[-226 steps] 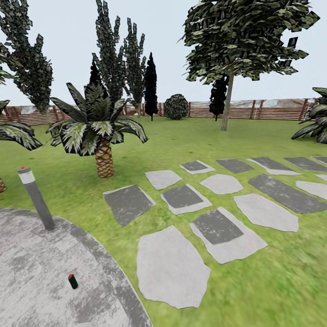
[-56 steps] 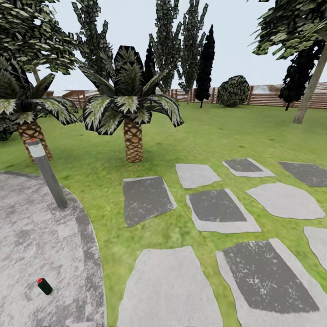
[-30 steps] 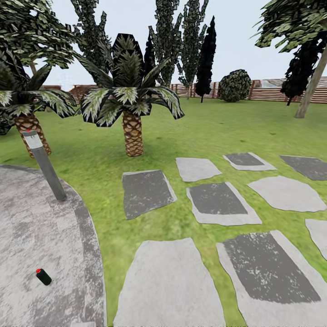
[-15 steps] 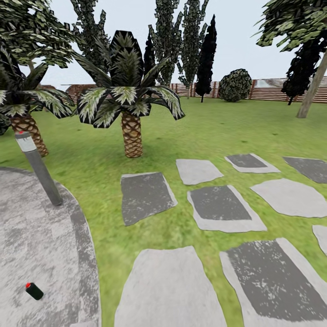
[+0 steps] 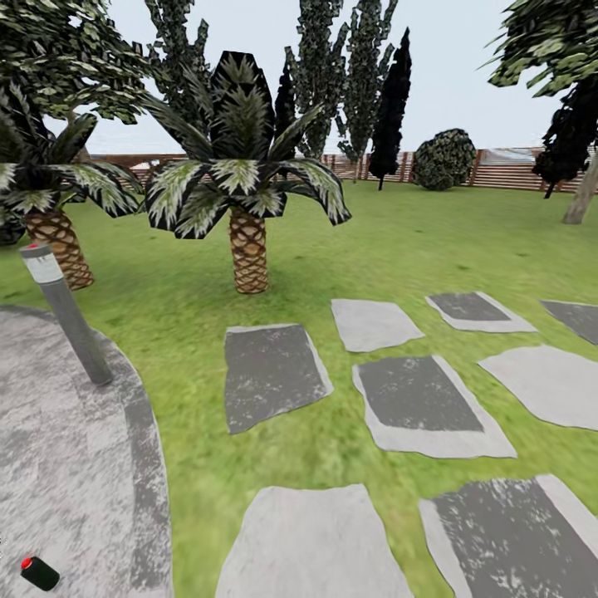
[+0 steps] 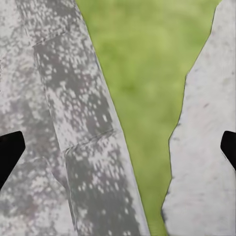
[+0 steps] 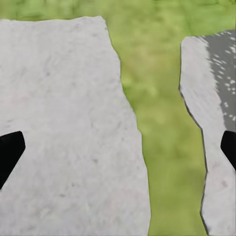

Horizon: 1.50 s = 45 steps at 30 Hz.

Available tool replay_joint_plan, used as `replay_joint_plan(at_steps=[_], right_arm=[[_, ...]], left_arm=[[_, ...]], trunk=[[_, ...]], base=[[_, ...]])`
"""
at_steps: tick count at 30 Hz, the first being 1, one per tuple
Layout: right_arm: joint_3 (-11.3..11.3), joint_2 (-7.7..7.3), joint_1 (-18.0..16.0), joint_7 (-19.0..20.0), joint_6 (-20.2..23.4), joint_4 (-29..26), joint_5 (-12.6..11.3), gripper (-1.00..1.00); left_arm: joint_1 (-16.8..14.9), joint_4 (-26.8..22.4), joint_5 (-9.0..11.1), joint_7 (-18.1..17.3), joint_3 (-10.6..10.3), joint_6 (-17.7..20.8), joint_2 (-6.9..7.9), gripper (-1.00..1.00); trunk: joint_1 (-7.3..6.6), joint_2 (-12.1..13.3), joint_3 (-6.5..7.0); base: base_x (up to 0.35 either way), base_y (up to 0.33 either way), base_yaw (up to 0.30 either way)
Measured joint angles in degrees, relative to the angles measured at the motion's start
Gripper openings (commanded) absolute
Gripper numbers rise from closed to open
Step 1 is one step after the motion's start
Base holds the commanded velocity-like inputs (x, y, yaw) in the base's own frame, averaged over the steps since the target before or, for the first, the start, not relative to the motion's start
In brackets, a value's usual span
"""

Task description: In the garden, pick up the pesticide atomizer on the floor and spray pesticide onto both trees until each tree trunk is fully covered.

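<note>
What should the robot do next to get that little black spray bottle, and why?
Probably turn left and roll closer. The pesticide atomizer stands upright on the floor, at the head view's bottom-left corner. The left hand and the right hand, both open, hang over paving and grass, not over the bottle.

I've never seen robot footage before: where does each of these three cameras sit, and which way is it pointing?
Head view: on the robot's head, looking forward and down over lawn, the paved floor and the pesticide atomizer.
Left wrist view: by the left hand, looking down at the floor's rim; dark fingertips at the edges.
Right wrist view: by the right hand, looking down at stepping stones.
Both wrist views share grass.
</note>
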Motion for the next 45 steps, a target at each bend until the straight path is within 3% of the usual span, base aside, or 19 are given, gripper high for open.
replay_joint_plan(at_steps=[22,40,45], right_arm=[[0.1,0.00,0.0,0.0,0.0,0.0,0.0,1.00],[0.1,0.00,0.0,0.0,0.0,0.0,0.0,1.00],[0.1,0.00,0.0,0.0,0.0,0.1,0.0,1.00]], left_arm=[[0.0,0.2,0.0,0.0,-0.1,0.0,0.00,1.00],[0.0,0.2,0.0,0.0,0.0,0.0,0.01,1.00],[0.0,0.2,1.0,0.0,0.0,0.0,0.07,1.00]], trunk=[[0.00,0.0,0.00],[-0.01,0.0,-0.01],[0.00,0.0,0.00]], base=[[0.320,-0.158,0.272],[0.337,-0.023,0.062],[0.340,0.000,0.257]])
